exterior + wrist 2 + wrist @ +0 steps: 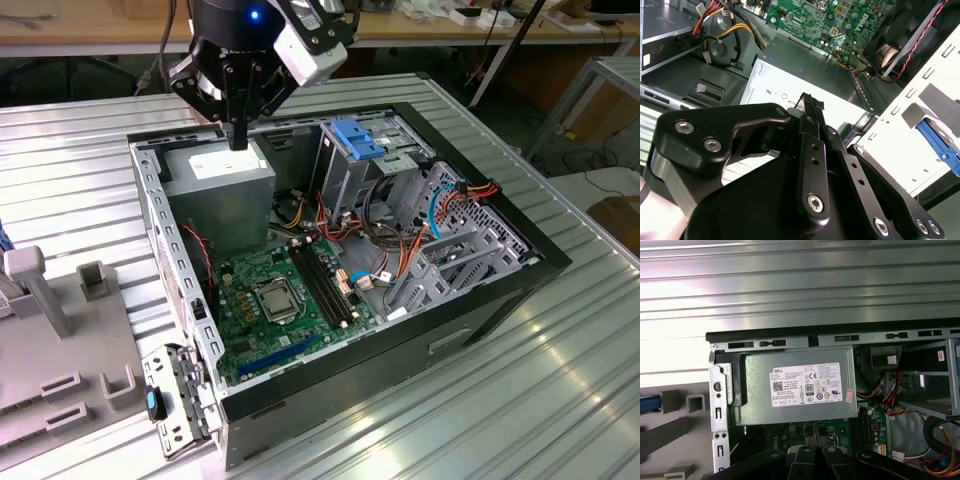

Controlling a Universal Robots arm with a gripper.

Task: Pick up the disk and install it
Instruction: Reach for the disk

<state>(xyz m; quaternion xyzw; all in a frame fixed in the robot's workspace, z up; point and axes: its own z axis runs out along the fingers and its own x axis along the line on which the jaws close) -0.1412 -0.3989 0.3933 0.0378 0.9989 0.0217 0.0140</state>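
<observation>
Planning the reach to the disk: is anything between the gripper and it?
Yes. The gripper hangs over the power supply in the case, while the disk lies outside on the grey fixture. The case's side wall stands between them.

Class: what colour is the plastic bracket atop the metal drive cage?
Bright blue plastic bracket; clearest in the exterior view.

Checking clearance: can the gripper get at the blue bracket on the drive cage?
Probably yes. The case is open, the bracket lies bare on top, and the gripper hangs over the power supply beside it.
</observation>
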